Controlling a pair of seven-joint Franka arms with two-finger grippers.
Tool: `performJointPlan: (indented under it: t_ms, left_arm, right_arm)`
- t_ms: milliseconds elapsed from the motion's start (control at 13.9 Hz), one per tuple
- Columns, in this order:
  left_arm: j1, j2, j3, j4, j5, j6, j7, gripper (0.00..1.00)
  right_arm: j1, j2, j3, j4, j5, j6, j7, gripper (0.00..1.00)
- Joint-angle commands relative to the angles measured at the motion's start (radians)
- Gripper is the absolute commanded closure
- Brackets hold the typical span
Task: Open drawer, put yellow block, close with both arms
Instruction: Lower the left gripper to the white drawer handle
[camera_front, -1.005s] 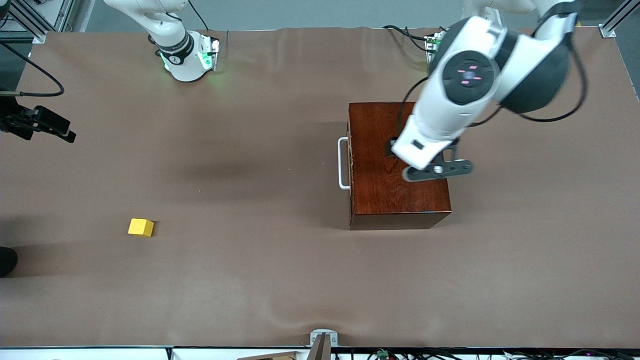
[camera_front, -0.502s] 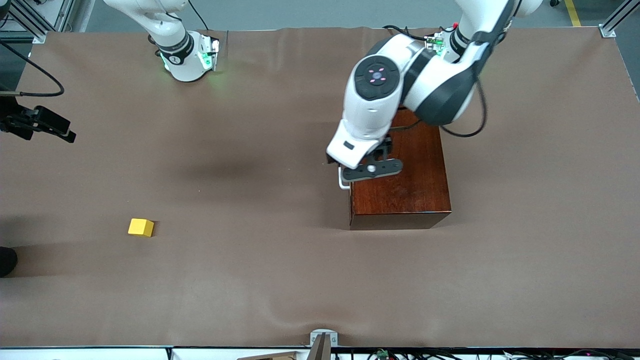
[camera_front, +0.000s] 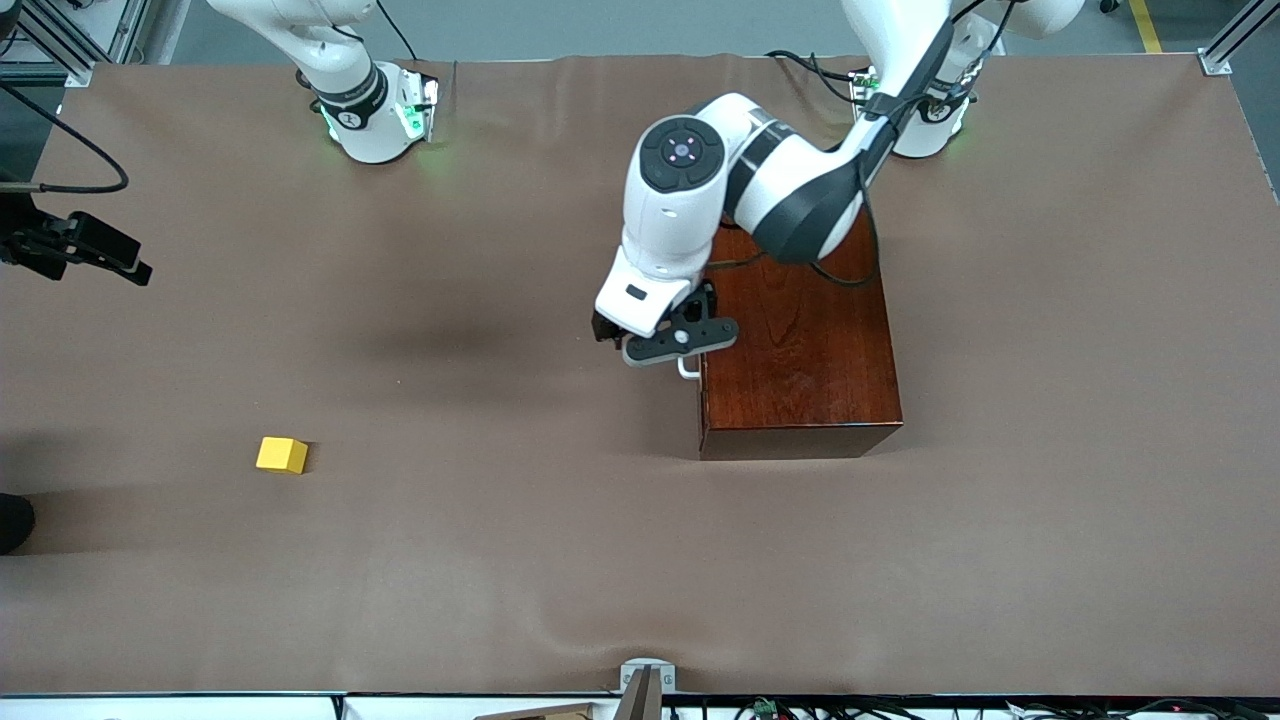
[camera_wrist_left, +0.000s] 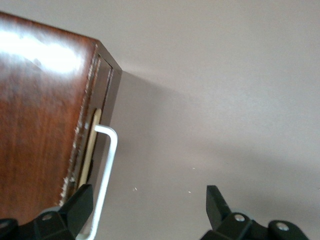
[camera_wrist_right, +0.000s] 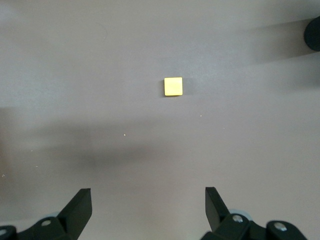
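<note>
Swinging off the box (camera_front: 800, 340) top at frame centre, the left tool (camera_front: 668, 345) now hangs wide open, empty, over the shut drawer's handle (camera_wrist_left: 105, 175), whose bar runs below its fingers. Right tool (camera_wrist_right: 145, 210) waits, open, above the yellow block (camera_front: 282, 455), lower left.

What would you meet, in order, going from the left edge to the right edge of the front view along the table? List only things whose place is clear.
yellow block → left gripper, open at the drawer's white handle → dark wooden box.
</note>
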Motion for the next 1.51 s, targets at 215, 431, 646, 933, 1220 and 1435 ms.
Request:
performJointPlan:
  t_ms: [215,431,646,933,1220,1435]
  left_arm:
    - [-0.054,0.008,0.026,0.039,0.019,0.055,-0.133,0.00]
    - [-0.079,0.011,0.028,0.038,0.025,0.057,-0.105,0.00]
    - [-0.083,0.013,0.023,0.036,0.082,0.043,-0.050,0.00]
    - [-0.126,0.066,0.026,0.036,0.125,-0.029,0.016,0.00]
    - [-0.126,0.109,0.028,0.039,0.191,-0.043,0.083,0.00]
    - [-0.133,0.130,0.026,0.038,0.229,-0.047,0.101,0.00]
  right_arm:
    - [-0.005,-0.005,0.007,0.003,-0.009,-0.008,-0.008,0.00]
    - [-0.005,-0.005,0.007,0.003,-0.009,-0.008,-0.008,0.00]
    - [-0.005,-0.005,0.007,0.003,-0.009,-0.008,-0.008,0.00]
    - [-0.005,-0.005,0.005,0.003,-0.009,-0.008,-0.008,0.00]
    - [-0.005,-0.005,0.007,0.003,-0.009,-0.008,-0.008,0.00]
    - [-0.005,-0.005,0.005,0.003,-0.009,-0.008,-0.008,0.00]
